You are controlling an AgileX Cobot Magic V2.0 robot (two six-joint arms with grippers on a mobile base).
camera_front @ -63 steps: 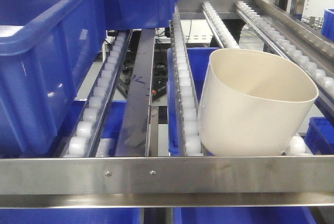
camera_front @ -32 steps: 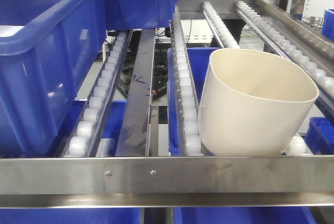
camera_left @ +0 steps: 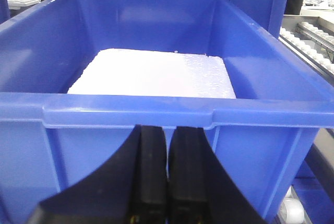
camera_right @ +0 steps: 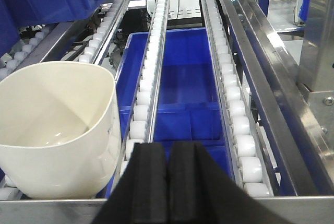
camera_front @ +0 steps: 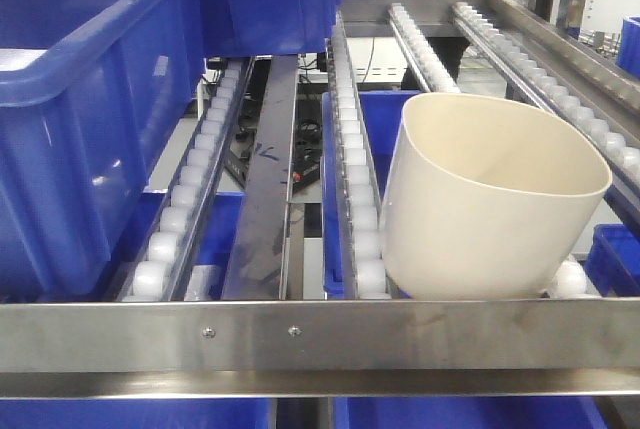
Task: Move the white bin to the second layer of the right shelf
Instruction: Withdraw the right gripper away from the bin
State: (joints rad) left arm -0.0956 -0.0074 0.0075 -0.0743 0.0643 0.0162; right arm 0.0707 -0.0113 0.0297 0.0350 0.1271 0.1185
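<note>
While you watch the front view, the bin (camera_front: pixel 490 199) sits on the roller rails (camera_front: pixel 352 179) of the shelf layer, right against the front bar (camera_front: pixel 320 334), tilted slightly. Your right gripper (camera_right: pixel 168 182) is clenched on nothing, just beside the bin. Your left gripper (camera_left: pixel 167 172) is likewise pressed closed and empty, facing a blue crate (camera_left: pixel 156 114) holding white foam (camera_left: pixel 156 75).

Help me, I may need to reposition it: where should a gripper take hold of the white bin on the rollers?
Pinch the white bin's near rim wall from above, one finger inside: it stands open-topped, handleless, behind the front bar.
</note>
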